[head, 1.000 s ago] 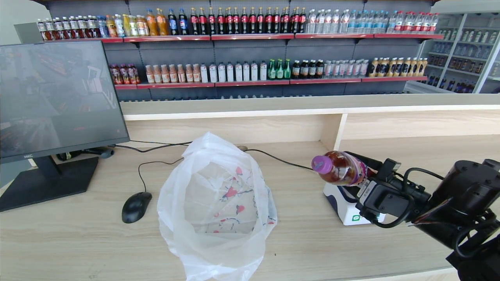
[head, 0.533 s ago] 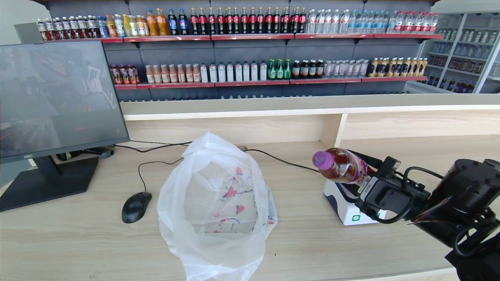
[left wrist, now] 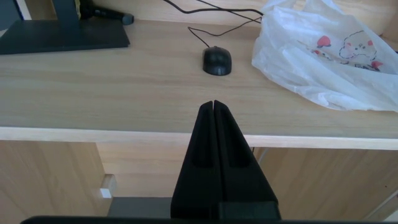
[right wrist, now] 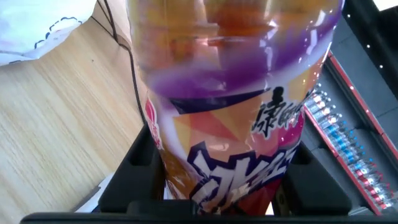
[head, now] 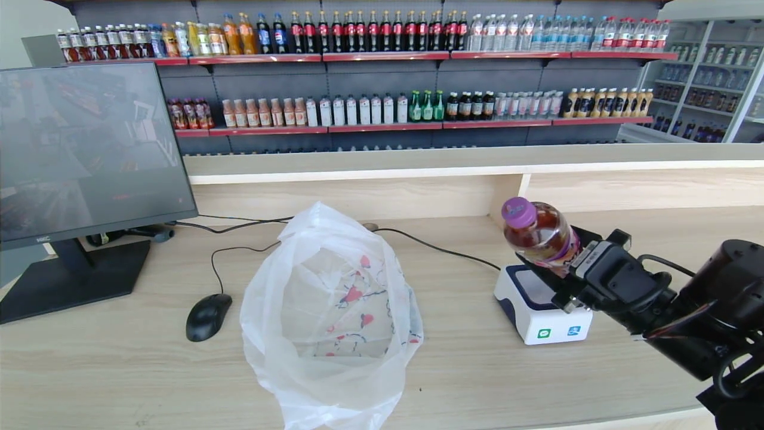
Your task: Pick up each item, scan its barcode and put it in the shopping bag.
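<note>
Wood counter [head: 119, 370] holds white plastic shopping bag [head: 331, 322]. Right gripper [head: 562, 255] clamps purple-capped brown drink bottle [head: 537, 233], long axis diagonal, cap up-left. Left gripper [left wrist: 213, 106] pressed together.

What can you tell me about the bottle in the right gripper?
The bottle is clear plastic with brown drink, a purple cap on and a purple, orange and white label. It is held in the air, tilted, cap up, near the white scanner. The right gripper clamps its lower half between its jaws.

The bottle [right wrist: 249, 168] label carries large white characters; the scanner [head: 531, 310] front bears green and blue square signs.
</note>
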### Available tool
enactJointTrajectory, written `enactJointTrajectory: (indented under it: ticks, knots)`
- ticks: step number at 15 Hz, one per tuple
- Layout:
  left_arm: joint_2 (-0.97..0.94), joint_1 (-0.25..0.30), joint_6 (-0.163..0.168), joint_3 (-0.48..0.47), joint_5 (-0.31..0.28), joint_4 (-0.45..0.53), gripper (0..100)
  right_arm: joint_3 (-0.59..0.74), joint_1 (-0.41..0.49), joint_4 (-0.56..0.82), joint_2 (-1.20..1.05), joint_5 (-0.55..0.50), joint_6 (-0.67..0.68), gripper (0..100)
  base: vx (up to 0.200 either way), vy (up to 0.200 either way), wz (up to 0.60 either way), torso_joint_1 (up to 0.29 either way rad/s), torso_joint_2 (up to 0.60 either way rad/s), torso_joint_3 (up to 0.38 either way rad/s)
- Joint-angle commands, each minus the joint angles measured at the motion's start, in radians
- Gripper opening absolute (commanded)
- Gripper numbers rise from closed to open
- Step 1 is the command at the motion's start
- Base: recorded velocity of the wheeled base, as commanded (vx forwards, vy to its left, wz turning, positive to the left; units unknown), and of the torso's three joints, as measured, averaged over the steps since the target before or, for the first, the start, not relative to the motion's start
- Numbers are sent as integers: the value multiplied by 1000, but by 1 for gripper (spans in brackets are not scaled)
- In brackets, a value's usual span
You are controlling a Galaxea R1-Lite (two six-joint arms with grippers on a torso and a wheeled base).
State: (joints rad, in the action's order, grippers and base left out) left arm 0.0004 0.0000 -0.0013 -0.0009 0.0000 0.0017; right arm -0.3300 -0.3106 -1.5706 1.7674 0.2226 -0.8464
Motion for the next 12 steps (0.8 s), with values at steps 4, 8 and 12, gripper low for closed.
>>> enactJointTrajectory:
  ticks: [4, 8, 12]
  knots:
    - [0, 0, 0, -1, 0, 0, 0, 23, -39, 0, -68, -111, 104, 0, 0, 0, 0, 0, 0, 0]
    - [0, 0, 0, -1, 0, 0, 0, -3, -61, 0, -103, -224, 194, 0, 0, 0, 0, 0, 0, 0]
    - [0, 0, 0, -1, 0, 0, 0, -100, -260, 0, -135, -578, 332, 0, 0, 0, 0, 0, 0, 0]
